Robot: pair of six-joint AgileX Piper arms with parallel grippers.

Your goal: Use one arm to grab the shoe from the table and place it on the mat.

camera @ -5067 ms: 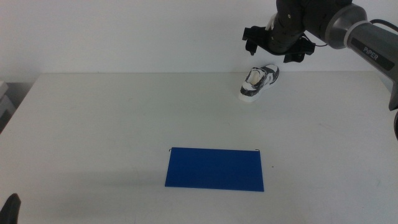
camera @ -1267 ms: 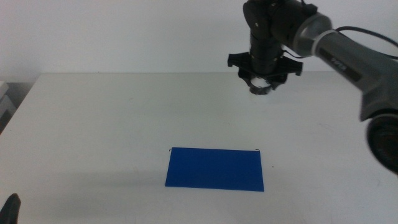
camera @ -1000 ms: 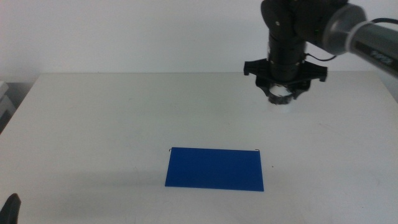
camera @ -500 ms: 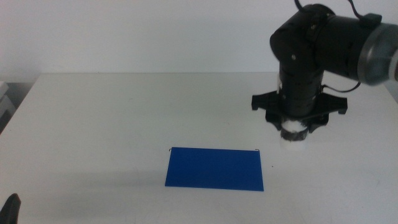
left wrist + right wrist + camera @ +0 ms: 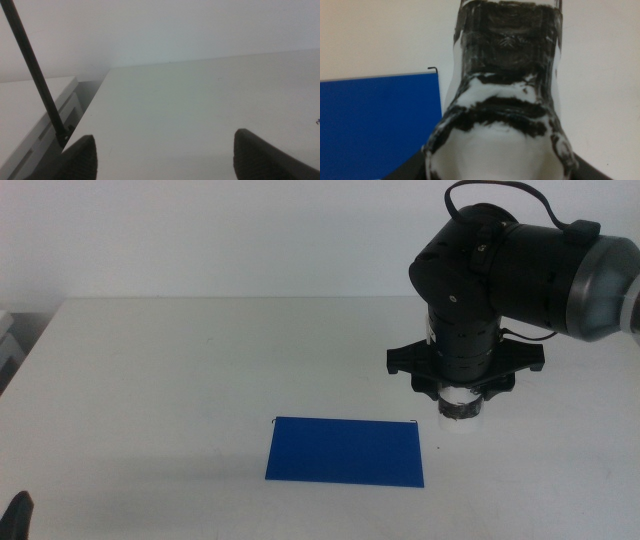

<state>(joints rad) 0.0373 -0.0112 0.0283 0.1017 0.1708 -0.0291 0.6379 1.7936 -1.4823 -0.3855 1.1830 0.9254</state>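
Down at the near left corner of the middle view you have the left tool [image 5: 15,512], only a dark tip showing at the frame's bottom edge. Its own wrist view shows its two jaws spread wide with nothing between them, over bare white surface [image 5: 200,110] near that surface's corner, beside a thin black rod [image 5: 35,75] and a pale cabinet [image 5: 30,115].

Next out lies the mat [image 5: 346,451], flat and blue on the surface [image 5: 180,370], toward the near edge and about midway across.

Just past the mat's right end your right arm [image 5: 500,265] is at work. It comes in from the right, its thick black wrist turned straight down so the tool [image 5: 460,402] points at the surface, with the black bracket sticking out to both sides above it. The shoe [image 5: 460,412] hangs below that tool, only a bit of white and dark showing under the wrist in the middle view. It sits just beside the mat's right edge, not over it, and you cannot tell whether it touches the surface.

Your right wrist view fills with the shoe [image 5: 507,95], held between the jaws, its black-and-white upper running away from the camera, with the mat's [image 5: 375,120] corner beside it.
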